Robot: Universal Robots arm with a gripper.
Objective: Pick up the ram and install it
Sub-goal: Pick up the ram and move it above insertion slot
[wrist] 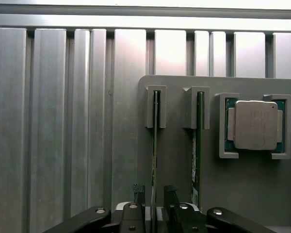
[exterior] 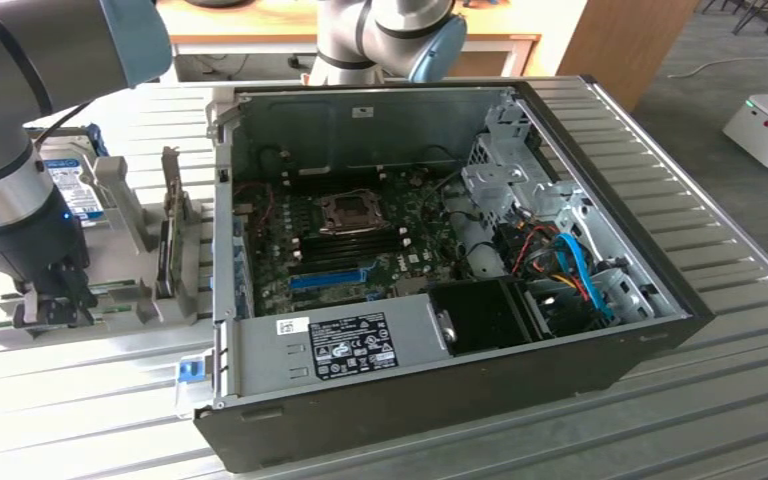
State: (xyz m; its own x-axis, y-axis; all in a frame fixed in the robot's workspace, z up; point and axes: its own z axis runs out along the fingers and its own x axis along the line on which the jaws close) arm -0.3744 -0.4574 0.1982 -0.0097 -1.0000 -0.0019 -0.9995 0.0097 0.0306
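Two green ram sticks stand on edge in slots of a grey holder (wrist: 179, 160). My gripper (wrist: 154, 190) is open and straddles one ram stick (wrist: 155, 136), a dark finger (wrist: 138, 190) on either side with a small gap to the board. The other ram stick (wrist: 199, 141) stands free beside it. In the exterior view the gripper (exterior: 51, 300) is down at the grey holder (exterior: 117, 310), on the exterior view's left of the open computer case (exterior: 464, 260). The motherboard (exterior: 357, 240) lies inside the case with its dark memory slots (exterior: 351, 246) exposed.
A processor chip (wrist: 254, 125) sits in its own pocket of the holder. A hard drive with a blue label (exterior: 75, 190) stands behind my arm. A blue slot strip (exterior: 324, 278) and blue cables (exterior: 582, 270) are inside the case. The table (exterior: 704, 200) is ribbed metal.
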